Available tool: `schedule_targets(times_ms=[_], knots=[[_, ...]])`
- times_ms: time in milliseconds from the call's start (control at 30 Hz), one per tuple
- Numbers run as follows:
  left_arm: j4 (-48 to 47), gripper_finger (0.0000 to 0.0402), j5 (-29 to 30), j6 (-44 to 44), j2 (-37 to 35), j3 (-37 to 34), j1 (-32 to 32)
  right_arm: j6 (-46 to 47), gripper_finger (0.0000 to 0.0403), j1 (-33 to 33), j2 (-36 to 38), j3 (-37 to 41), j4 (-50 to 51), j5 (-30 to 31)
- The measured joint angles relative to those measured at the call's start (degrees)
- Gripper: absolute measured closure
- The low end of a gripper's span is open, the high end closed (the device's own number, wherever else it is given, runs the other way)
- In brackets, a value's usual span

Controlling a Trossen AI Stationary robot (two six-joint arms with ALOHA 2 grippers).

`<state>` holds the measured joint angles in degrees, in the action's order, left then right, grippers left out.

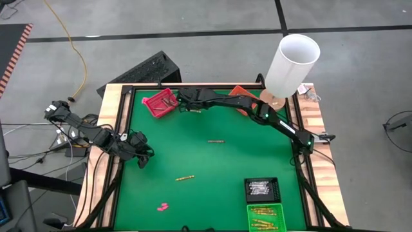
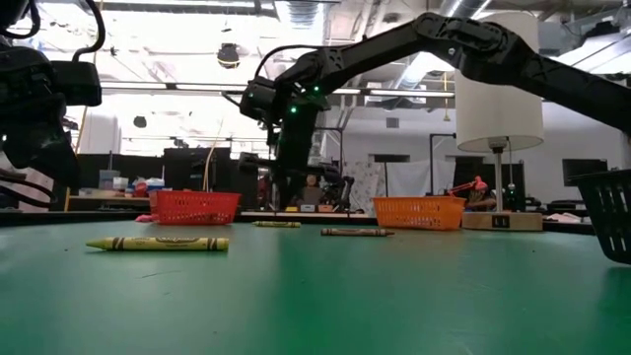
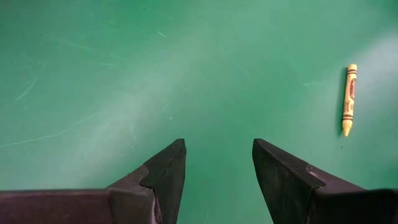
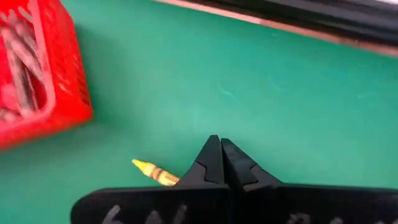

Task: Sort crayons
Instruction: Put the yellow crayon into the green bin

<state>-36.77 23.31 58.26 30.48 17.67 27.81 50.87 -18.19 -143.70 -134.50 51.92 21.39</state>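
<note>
crayons scattered on green table [image 1: 212, 193]: one yellow crayon [image 1: 185, 177] lying loose left of centre, nearer the front; one dark crayon [image 1: 215, 141] lying mid-table, well apart from the yellow; a third yellow crayon [image 4: 155, 172] lying at the back, just beside the right gripper's tips and partly hidden behind them in the right wrist view. same three visible low across the mat, w/ the front yellow closest to the low camera [image 2: 158, 244].

more crayons already in trays: pale ones in black tray [image 1: 262, 189] at front right, yellow ones in green tray [image 1: 265, 217] just in front of it, touching or nearly so. red tray [image 1: 160, 103] at back left, tilted, w/ crayons inside (colours too blurred to tell). orange tray [image 1: 239, 94] at back, mostly hidden under the right arm.

right gripper [image 4: 221, 149] reached across to the back of the table, near the red tray, fingers pressed together w/ no gap, nothing seen between them.

left gripper [image 3: 217, 165] parked low over bare mat at the left edge, fingers spread apart, holding nothing; front yellow crayon off to one side, well apart.

small pink bits [image 1: 162, 207] near front left. white lamp [image 1: 293, 61] at back right corner.
</note>
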Motion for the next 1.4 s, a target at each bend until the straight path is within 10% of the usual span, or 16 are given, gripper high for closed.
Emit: schedule_targets(times_ms=[1033,1400], knots=[[-1.31,0.0226,-4.07,-0.42,-0.02,-0.07,0.02,3.38,0.0403,9.70,-0.40,-0.22,10.80,-12.56],[-1.20,0.0226,-4.61,-0.04,0.00,-0.07,0.02,-6.86,0.0381,14.55,4.24,-0.22,-6.65,1.14]])
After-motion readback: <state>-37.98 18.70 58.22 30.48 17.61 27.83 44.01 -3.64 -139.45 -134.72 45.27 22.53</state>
